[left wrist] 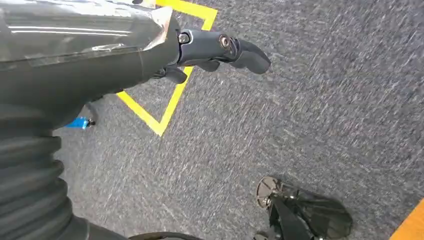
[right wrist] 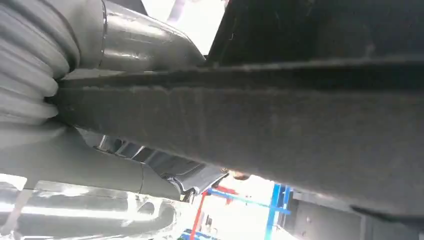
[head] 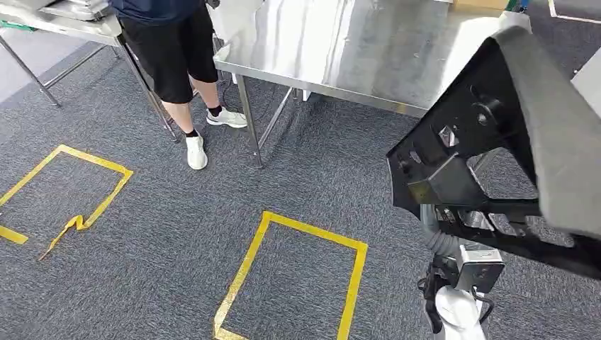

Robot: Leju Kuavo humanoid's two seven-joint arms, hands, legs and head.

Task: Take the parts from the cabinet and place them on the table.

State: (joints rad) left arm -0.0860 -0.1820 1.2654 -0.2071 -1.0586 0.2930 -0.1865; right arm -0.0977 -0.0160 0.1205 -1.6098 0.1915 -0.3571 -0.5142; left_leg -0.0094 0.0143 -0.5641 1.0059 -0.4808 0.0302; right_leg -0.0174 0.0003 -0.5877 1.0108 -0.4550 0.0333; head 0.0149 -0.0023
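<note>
You're mid-carry: the black part [head: 496, 142] rides at three o'clock, gripped by your right hand [right wrist: 125, 165], left hand [left wrist: 215, 50] empty with fingers loosely extended, steel table [head: 354, 49] ahead at twelve awaiting placement.

This looks like a robot test area in a workshop or lab rather than a home. Two stainless-steel worktops on thin metal legs, one large [head: 354, 49] and one smaller [head: 64, 21], stand on grey industrial carpet [head: 177, 212], and rectangles of yellow floor tape [head: 298, 276] mark out standing spots, one [head: 67, 191] with its tape torn and curled. A person in dark shorts and white trainers [head: 177, 64] stands between the worktops, and the right wrist view catches blue and red metal racking [right wrist: 240, 205] under bright light.
</note>
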